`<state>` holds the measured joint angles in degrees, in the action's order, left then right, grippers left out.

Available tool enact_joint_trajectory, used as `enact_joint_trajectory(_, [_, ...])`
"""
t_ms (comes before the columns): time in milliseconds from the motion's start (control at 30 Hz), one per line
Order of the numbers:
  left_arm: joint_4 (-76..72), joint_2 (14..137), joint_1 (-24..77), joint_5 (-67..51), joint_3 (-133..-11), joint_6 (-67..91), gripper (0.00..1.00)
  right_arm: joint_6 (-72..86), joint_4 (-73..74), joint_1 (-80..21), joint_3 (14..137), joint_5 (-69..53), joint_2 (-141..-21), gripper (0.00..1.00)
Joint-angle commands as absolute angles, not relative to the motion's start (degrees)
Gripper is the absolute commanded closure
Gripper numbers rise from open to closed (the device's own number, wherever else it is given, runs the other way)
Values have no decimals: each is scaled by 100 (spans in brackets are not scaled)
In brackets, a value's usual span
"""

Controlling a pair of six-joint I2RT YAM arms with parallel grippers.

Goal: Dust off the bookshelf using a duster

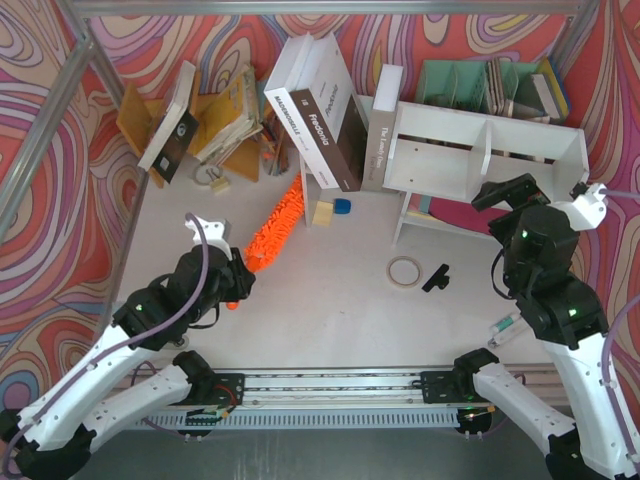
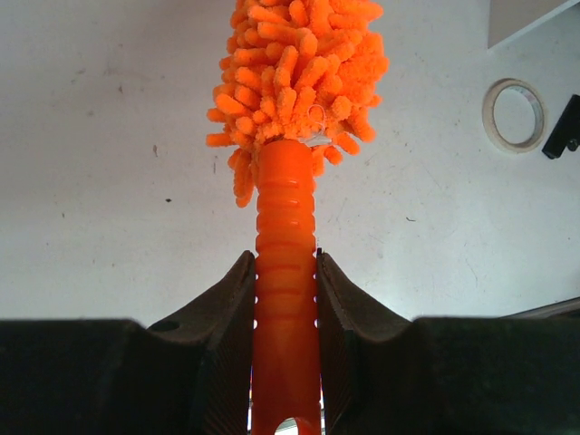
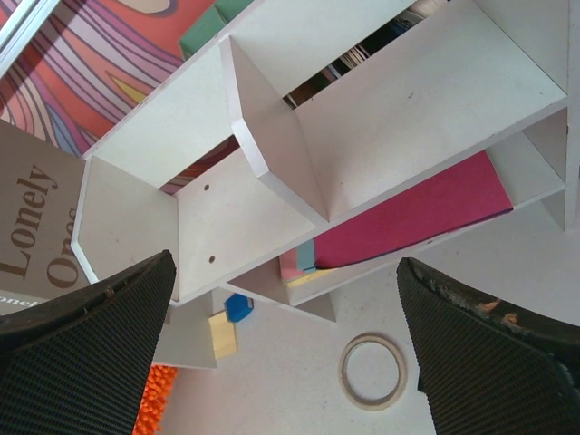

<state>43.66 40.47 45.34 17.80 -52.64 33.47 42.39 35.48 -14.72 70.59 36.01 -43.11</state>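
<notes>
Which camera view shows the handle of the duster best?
The left wrist view: the duster's ribbed orange handle is close up, clamped in the left gripper. The top external view shows mainly the fluffy head; the gripper covers most of the handle. The right wrist view shows only some fluff.

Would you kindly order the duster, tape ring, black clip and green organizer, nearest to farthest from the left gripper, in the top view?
1. duster: held in the left gripper.
2. tape ring: out to its right.
3. black clip: just beyond the ring.
4. green organizer: back right corner.
</notes>
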Motion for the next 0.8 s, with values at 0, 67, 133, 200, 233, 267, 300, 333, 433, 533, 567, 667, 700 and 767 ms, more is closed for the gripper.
enact_joint_trajectory(0, [3787,3978,4561,1824,-5128,3509,100,4044,3520,-1492,6968,3696,-4210,1])
enact_joint_trajectory(67, [3861,3990,4562,1868,-5271,3457,100,3939,3462,-1493,6957,3721,-4186,1])
enact_joint_trajectory(133, [3964,4007,4562,1889,-5545,3366,100,3821,3372,-1495,6954,3740,-4160,1])
enact_joint_trajectory(200, [4059,4036,4559,1869,-5891,3292,100,3713,3291,-1494,6964,3774,-4130,1])
enact_joint_trajectory(233, [4112,4028,4561,1857,-6059,3273,100,3632,3247,-1492,6971,3793,-4119,1])
enact_joint_trajectory(267, [4133,4000,4561,1844,-6191,3262,100,3509,3156,-1494,6966,3780,-4108,1])
enact_joint_trajectory(300, [4133,3977,4562,1820,-6280,3251,100,3331,3060,-1496,6949,3738,-4097,1])
enact_joint_trajectory(333, [4131,3961,4562,1802,-6347,3252,100,3140,2935,-1493,6919,3684,-4102,1])
enact_joint_trajectory(433, [4171,4004,4562,1802,-6319,3282,100,2535,2601,-1494,6718,3458,-4069,1])
enact_joint_trajectory(533, [4063,4002,4562,1819,-5957,3370,100,1996,2303,-1490,6311,3290,-3893,1])
enact_joint_trajectory(567, [4027,3996,4562,1824,-5764,3419,100,1906,2228,-1494,6112,3250,-3821,1])
enact_joint_trajectory(667, [3910,3976,4562,1830,-5372,3541,100,1509,1981,-1494,5741,2869,-3553,1])
enact_joint_trajectory(700, [3855,3957,4562,1835,-5243,3572,100,1376,1903,-1490,5643,2737,-3464,1])
enact_joint_trajectory(767, [3748,3930,4562,1829,-5038,3617,100,1151,1811,-1494,5463,2505,-3308,1])
